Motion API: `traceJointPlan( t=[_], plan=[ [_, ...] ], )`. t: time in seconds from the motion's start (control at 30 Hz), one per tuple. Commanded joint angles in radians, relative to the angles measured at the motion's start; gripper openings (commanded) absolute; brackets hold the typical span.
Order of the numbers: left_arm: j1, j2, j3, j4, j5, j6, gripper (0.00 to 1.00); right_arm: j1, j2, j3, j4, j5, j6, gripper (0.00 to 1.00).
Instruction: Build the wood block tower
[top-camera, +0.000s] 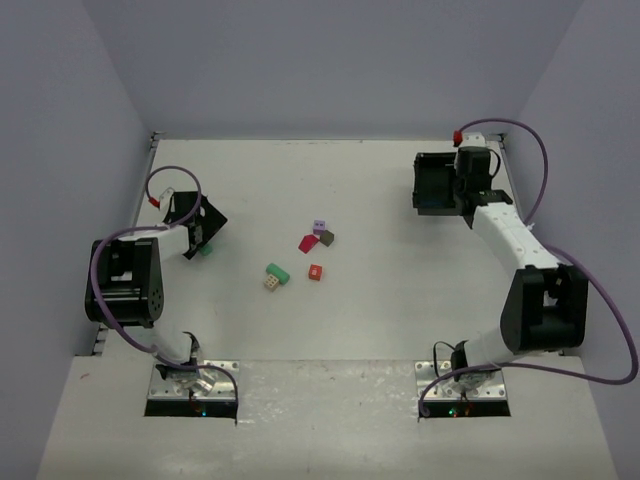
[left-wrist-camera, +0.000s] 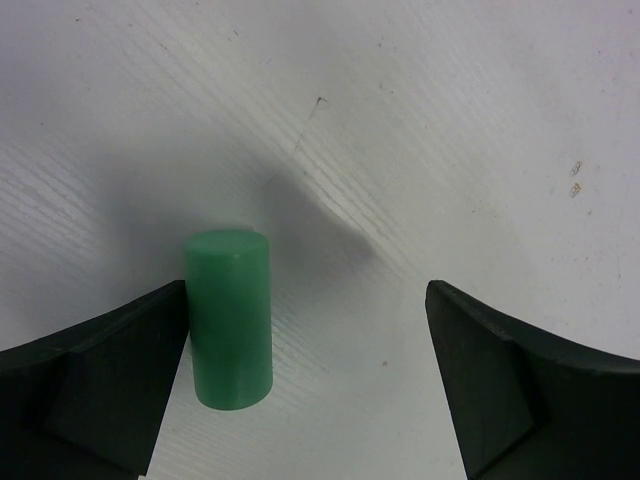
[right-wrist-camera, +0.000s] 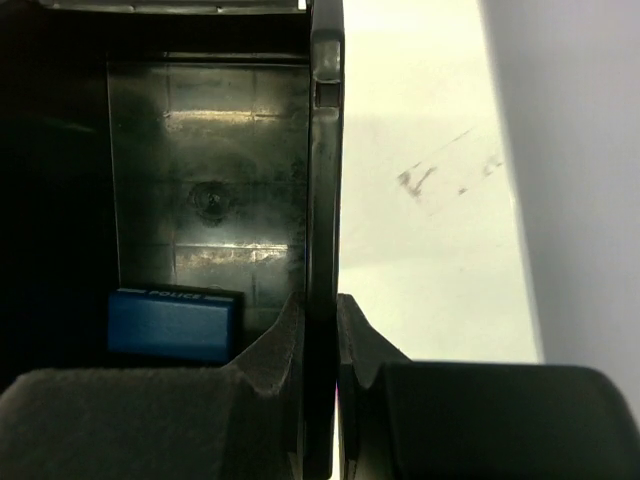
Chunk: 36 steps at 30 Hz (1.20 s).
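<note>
Right wrist: right claw (right-wrist-camera: 322, 312) pinches bin wall (right-wrist-camera: 325, 150) (blue block (right-wrist-camera: 173, 325) inside reads "POLICE"); left claw (left-wrist-camera: 307, 300) spread.

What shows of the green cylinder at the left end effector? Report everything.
The green cylinder is a smooth, matte, evenly painted piece with a flat round end and no visible marks. It lies on its side on the white table, inside the open left end effector, seemingly touching one finger and well clear of the other. Nothing rests on it.
</note>
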Motion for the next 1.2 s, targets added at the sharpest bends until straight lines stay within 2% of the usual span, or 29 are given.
traceJointPlan(
  t=[0.0,0.1,0.17,0.23,0.3,0.37,0.4,0.43,0.5,0.53,0.57,0.67,0.8,0.93,1.17],
  plan=[
    [-0.002,-0.017,-0.024,-0.017,0.034,-0.016,1.0,0.026,-0.036,-0.019,0.101,-0.118,-0.049,0.0],
    [-0.003,-0.013,-0.027,-0.014,0.04,-0.012,1.0,0.086,-0.071,-0.02,0.14,-0.112,-0.268,0.0],
    [-0.003,-0.013,-0.027,-0.014,0.038,-0.012,1.0,0.17,-0.076,-0.049,0.212,-0.029,-0.508,0.0],
    [-0.005,-0.014,-0.027,-0.014,0.037,-0.012,1.0,0.268,-0.062,-0.07,0.255,0.123,-0.784,0.0],
    [-0.005,-0.017,-0.03,-0.014,0.032,-0.012,1.0,0.328,-0.045,-0.112,0.331,0.195,-0.959,0.0],
    [-0.005,-0.02,-0.033,-0.015,0.032,-0.01,1.0,0.373,-0.027,-0.186,0.486,0.241,-1.1,0.0],
    [-0.005,-0.023,-0.033,-0.015,0.032,-0.012,1.0,0.395,-0.026,-0.215,0.493,0.272,-1.176,0.0],
    [-0.005,-0.028,-0.035,-0.018,0.027,-0.01,1.0,0.433,0.03,-0.245,0.731,0.343,-1.403,0.0],
    [-0.006,-0.039,-0.039,-0.021,0.025,-0.009,1.0,0.467,0.083,-0.244,0.924,0.448,-1.541,0.0],
    [-0.006,-0.043,-0.04,-0.021,0.024,-0.008,1.0,0.479,0.121,-0.245,1.031,0.478,-1.685,0.0],
    [-0.006,-0.047,-0.041,-0.021,0.022,-0.007,1.0,0.491,0.165,-0.248,1.139,0.498,-1.827,0.0],
    [-0.006,-0.054,-0.048,-0.021,0.018,-0.008,1.0,0.528,0.271,-0.287,1.443,0.487,-2.109,0.0],
    [-0.006,-0.053,-0.048,-0.021,0.026,-0.004,1.0,0.609,0.338,-0.304,1.545,0.512,-2.215,0.01],
    [-0.006,-0.064,-0.049,-0.02,0.034,0.0,1.0,0.675,0.348,-0.344,1.482,0.586,-2.236,0.0],
    [-0.006,-0.083,-0.061,-0.011,0.047,0.005,1.0,0.754,0.338,-0.342,1.066,0.734,-2.005,0.0]
  ],
)
